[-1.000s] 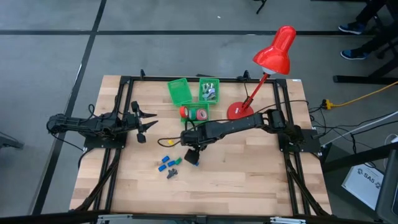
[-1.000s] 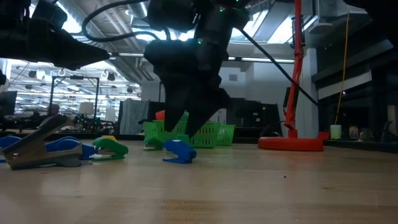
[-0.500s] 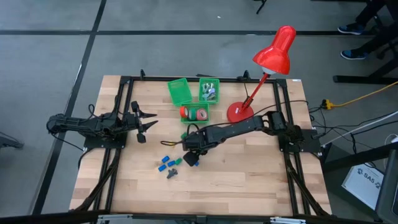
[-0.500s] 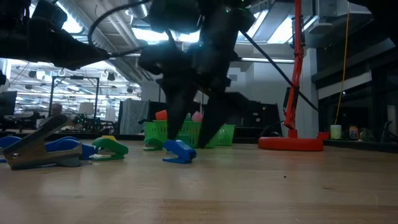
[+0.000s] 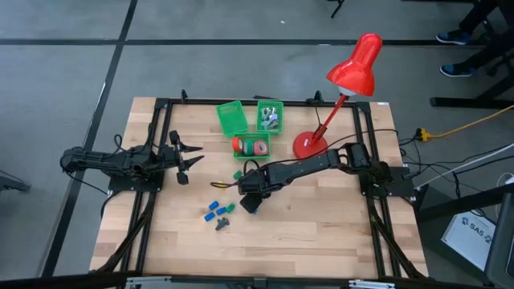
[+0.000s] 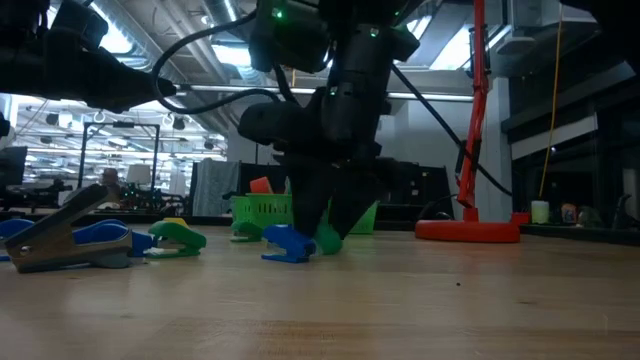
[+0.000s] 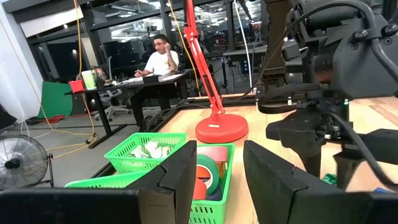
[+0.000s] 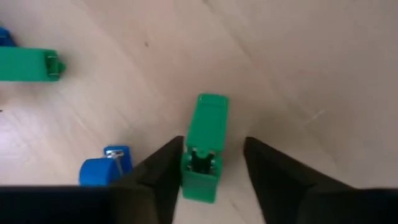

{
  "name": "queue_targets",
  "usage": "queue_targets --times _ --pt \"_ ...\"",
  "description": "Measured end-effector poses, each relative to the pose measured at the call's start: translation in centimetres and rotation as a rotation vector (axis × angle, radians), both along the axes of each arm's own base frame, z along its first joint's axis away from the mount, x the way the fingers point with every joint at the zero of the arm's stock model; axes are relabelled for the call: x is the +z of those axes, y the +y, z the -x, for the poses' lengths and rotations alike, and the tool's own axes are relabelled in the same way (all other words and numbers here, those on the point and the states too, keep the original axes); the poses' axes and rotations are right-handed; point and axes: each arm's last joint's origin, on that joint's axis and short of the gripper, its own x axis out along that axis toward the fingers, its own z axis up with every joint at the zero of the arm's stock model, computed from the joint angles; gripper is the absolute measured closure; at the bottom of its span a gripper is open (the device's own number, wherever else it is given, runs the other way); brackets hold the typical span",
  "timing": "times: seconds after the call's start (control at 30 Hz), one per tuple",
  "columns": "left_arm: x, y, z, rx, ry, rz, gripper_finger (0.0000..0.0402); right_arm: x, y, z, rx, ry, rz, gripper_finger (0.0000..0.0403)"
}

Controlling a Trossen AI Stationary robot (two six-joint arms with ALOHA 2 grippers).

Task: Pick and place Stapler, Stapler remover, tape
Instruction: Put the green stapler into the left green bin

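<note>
Partly done: tape [image 5: 250, 146] sat binned beside lamp [image 5: 309, 143]; right gripper [image 8: 202, 171] half-open straddling green stapler [image 8: 203, 144], not clamped; more staplers [image 5: 215, 212] left on surface [image 5: 321, 233].

Overhead, table-level, two wrist cameras

A red lamp [image 5: 353, 72] stands far right on the table [image 5: 321, 233]; a person [image 7: 158, 59] sits beyond.
</note>
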Motion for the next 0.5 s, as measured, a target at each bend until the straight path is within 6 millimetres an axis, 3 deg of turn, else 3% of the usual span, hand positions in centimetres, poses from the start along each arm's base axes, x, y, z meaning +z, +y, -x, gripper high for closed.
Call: queue_targets --times 0.2,0.5 --pt "0.0 0.0 0.0 0.0 0.0 0.0 0.0274 0.0 -0.9 -0.2 0.052 -0.003 0.017 0.0333" --pt "0.0 0.0 0.0 0.0 0.0 0.0 0.0274 0.2 -3.5 -1.6 0.132 -0.121 -0.066 0.0334"
